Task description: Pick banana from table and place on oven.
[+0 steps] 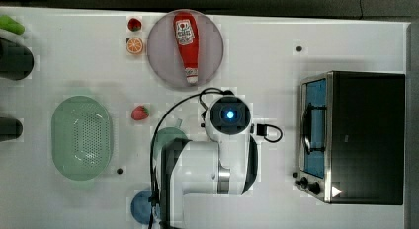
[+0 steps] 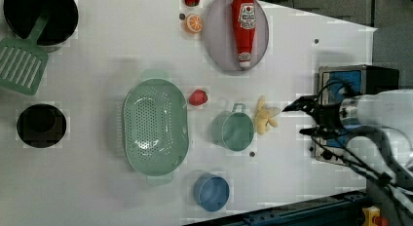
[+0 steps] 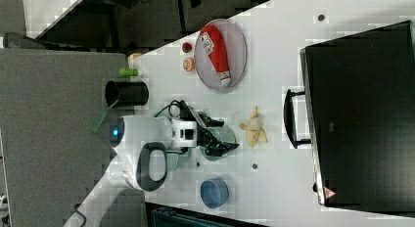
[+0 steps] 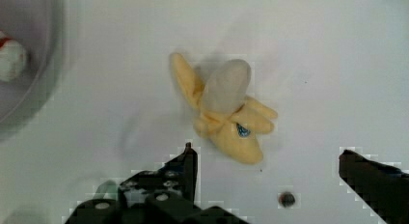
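The banana (image 4: 226,113), dull yellow and half peeled with a tiny blue spot, lies on the white table (image 1: 74,66). In the left view the banana (image 2: 265,116) sits just right of a teal cup. My gripper (image 4: 267,159) is open and holds nothing; the banana lies a little ahead of its fingertips (image 4: 190,159). The gripper (image 2: 298,120) hangs between banana and oven (image 2: 350,80) in the left view. In the right view the gripper (image 3: 229,135) is left of the banana (image 3: 253,130). The oven (image 1: 363,137) stands at the top view's right, its black top bare.
A ketchup bottle (image 1: 187,46) lies on a round plate (image 1: 212,41). A green colander (image 1: 81,137), teal cup (image 2: 233,131) and blue bowl (image 2: 211,192) stand nearby. A strawberry (image 1: 140,112), an orange slice (image 1: 134,45) and a green spatula (image 2: 22,63) lie farther off.
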